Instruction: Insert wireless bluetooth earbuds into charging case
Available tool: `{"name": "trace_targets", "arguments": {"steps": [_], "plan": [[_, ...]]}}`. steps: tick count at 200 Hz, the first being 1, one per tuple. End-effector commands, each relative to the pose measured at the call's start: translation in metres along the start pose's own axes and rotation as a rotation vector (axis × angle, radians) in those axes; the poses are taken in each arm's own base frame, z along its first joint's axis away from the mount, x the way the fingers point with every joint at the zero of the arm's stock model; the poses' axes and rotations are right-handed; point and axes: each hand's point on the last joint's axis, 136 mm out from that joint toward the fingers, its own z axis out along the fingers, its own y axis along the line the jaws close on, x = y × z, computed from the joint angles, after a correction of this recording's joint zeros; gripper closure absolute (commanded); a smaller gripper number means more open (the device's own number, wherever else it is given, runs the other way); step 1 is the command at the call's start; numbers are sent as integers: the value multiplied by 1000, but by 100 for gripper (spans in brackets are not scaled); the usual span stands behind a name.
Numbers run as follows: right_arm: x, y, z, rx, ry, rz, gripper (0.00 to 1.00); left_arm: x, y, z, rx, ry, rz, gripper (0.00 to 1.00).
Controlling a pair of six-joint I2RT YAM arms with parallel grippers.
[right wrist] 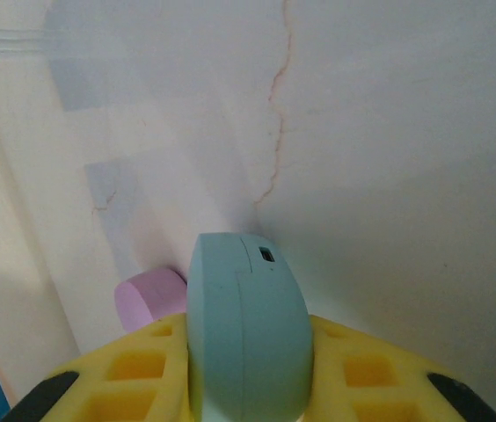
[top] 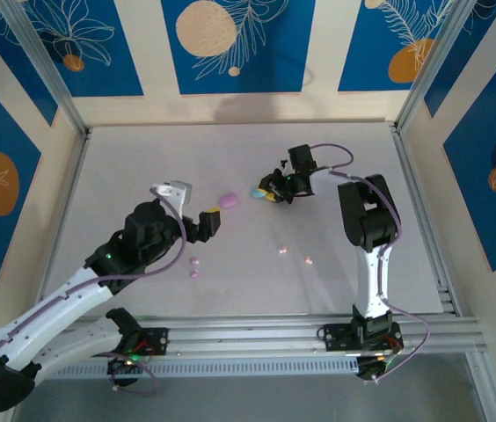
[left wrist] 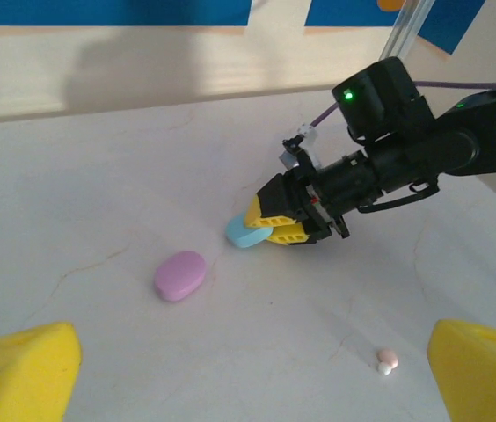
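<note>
because the right claw clenched the light blue case at centre frame, presumably to steady it, the left claw stood released; earbuds lay loose on the tabletop, lower centre.

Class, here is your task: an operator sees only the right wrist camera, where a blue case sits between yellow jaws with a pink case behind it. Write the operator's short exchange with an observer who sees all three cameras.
Operator: Where are the loose earbuds?
Observer: Two pink earbuds lie on the table, close beside the left arm.
Operator: Is the left arm carrying anything?
Observer: No. The left gripper has its jaws wide open and empty, pointed at the pink case but not touching it.
</note>
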Motion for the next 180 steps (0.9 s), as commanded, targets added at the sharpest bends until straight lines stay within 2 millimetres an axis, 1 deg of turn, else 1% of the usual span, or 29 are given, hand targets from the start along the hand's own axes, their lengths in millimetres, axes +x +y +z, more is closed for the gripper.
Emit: {"name": "trace_targets", "arguments": {"steps": [1, 29, 33, 49, 70, 97, 112, 129, 152, 162, 180], "plan": [[11, -24, 9, 77, 44, 37, 75, 7, -7, 7, 30, 48, 37, 0], [17, -32, 7, 120, 52, 40, 65, 7, -9, 14, 29, 58, 23, 0], [17, -32, 5, 128, 48, 36, 63, 7, -8, 14, 24, 57, 17, 0], [18, -34, -1, 157, 33, 23, 58, 6, -5, 17, 1, 50, 9, 0], [16, -32, -11, 184, 15, -8, 54, 5, -2, 16, -14, 49, 2, 0], [16, -29, -23, 224, -7, -65, 50, 6, -8, 14, 29, 46, 20, 0], [15, -29, -31, 249, -15, -88, 49, 8, -17, 12, 80, 47, 34, 0], [17, -23, -43, 262, -25, -135, 48, 10, -21, 12, 102, 68, 40, 0], [13, -11, -67, 283, -76, -227, 48, 13, -28, 14, 136, 105, 48, 0], [7, -9, -79, 311, -111, -270, 47, 15, -30, 16, 147, 118, 48, 0], [-7, -13, -98, 367, -162, -339, 47, 17, -34, 18, 162, 137, 46, 0]]}}
